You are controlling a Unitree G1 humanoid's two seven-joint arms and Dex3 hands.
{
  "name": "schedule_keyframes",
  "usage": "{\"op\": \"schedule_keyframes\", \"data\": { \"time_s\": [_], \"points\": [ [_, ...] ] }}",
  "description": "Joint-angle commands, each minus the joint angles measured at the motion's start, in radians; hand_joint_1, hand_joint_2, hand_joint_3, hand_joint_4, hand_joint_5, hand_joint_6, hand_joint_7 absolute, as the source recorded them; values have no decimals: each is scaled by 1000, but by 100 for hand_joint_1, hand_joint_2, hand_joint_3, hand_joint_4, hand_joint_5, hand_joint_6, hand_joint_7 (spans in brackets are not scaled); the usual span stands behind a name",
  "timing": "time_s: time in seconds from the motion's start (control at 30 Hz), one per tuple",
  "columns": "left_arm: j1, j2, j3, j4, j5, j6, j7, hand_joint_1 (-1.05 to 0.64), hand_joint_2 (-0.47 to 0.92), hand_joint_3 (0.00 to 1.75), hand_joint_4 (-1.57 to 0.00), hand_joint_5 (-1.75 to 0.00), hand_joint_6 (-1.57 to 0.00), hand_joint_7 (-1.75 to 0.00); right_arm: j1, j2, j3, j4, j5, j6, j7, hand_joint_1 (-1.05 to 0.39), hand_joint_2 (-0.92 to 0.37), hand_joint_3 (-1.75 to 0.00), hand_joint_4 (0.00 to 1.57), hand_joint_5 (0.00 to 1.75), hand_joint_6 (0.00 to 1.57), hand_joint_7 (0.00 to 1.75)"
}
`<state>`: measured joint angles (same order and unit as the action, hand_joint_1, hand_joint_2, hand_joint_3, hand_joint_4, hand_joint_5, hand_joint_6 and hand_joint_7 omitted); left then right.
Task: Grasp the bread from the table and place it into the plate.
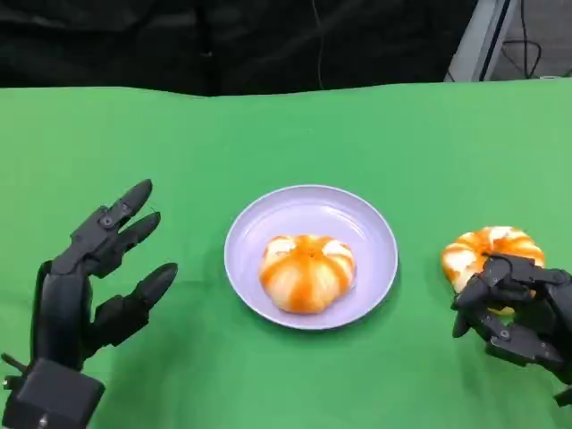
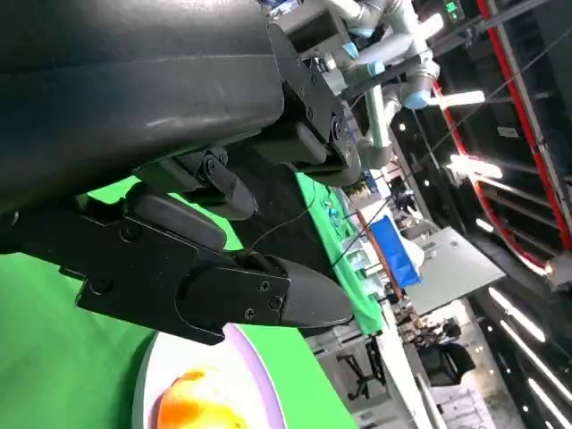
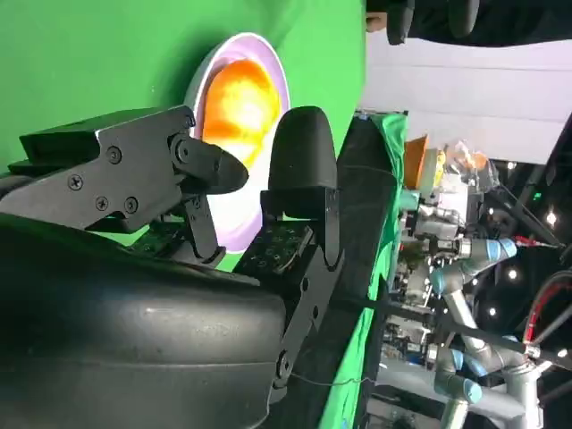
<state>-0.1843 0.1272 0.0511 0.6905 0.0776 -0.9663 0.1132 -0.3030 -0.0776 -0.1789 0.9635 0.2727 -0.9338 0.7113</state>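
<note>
While one bread (image 1: pixel 307 271) is already seated in the plate (image 1: pixel 375 223), a second bread (image 1: pixel 490 250) is left on the green desk (image 1: pixel 179 134), touched by the curled right hand (image 1: pixel 518 308) but not visibly gripped; the left hand (image 1: pixel 98 268) is spread, empty.

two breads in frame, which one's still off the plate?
The bread on the green table, under the right robot hand whose fingers curl over its near edge. The other bread already sits in the lavender plate.
</note>
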Motion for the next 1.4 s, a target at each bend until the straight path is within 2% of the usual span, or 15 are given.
{"op": "schedule_keyframes", "data": {
  "time_s": [0.03,0.23,0.6,0.73,0.8,0.87,0.9,0.93,1.1,1.3,1.4],
  "points": [
    [5,-2,15,14,-39,-28,-31,-65,92,29,-75,-2,-57,-1,-3,-15,-12,-6,18,3,2,7,-87,-63,81,147,85,105],
    [22,0,29,22,-98,-38,-91,-64,92,28,-77,-2,-58,-1,-1,-11,-10,-9,20,4,3,6,-88,-60,81,147,85,106],
    [83,-66,72,-32,-460,79,-429,-53,92,22,-76,0,-58,0,1,-17,-10,-8,16,0,1,7,-88,-59,80,148,85,106],
    [85,-83,95,-46,-495,111,-484,-40,92,22,-76,0,-58,0,2,-15,-10,-13,20,6,3,8,-88,-59,81,148,86,106],
    [87,-92,106,-59,-526,137,-522,-26,92,22,-73,0,-58,0,2,-14,-8,-13,15,1,-3,7,-88,-59,81,148,86,106],
    [88,-99,116,-67,-533,155,-537,-21,92,23,-72,0,-58,0,0,-14,-9,-11,14,-1,-3,7,-88,-59,81,148,86,106],
    [88,-102,121,-69,-525,160,-534,-10,92,27,-72,0,-59,-1,-2,-14,-9,-9,14,-2,-3,7,-88,-59,80,148,86,106],
    [88,-104,126,-69,-512,161,-524,-5,92,29,-72,0,-60,-1,-3,-14,-9,-8,16,-2,-1,7,-88,-59,80,148,86,106],
    [88,-112,141,-73,-471,167,-504,6,92,40,-73,-1,-67,-3,-5,-12,-10,-5,16,-1,-3,7,-88,-59,81,147,86,106],
    [72,-120,164,-42,-365,129,-411,11,92,45,-86,-3,-92,-7,-6,-14,-10,-8,16,-3,-4,7,-88,-59,81,147,86,106],
    [71,-127,175,-40,-310,134,-334,5,92,41,-107,-10,-116,-11,-5,-14,-9,-10,16,-4,-4,6,-87,-59,81,146,86,105]
  ]
}}
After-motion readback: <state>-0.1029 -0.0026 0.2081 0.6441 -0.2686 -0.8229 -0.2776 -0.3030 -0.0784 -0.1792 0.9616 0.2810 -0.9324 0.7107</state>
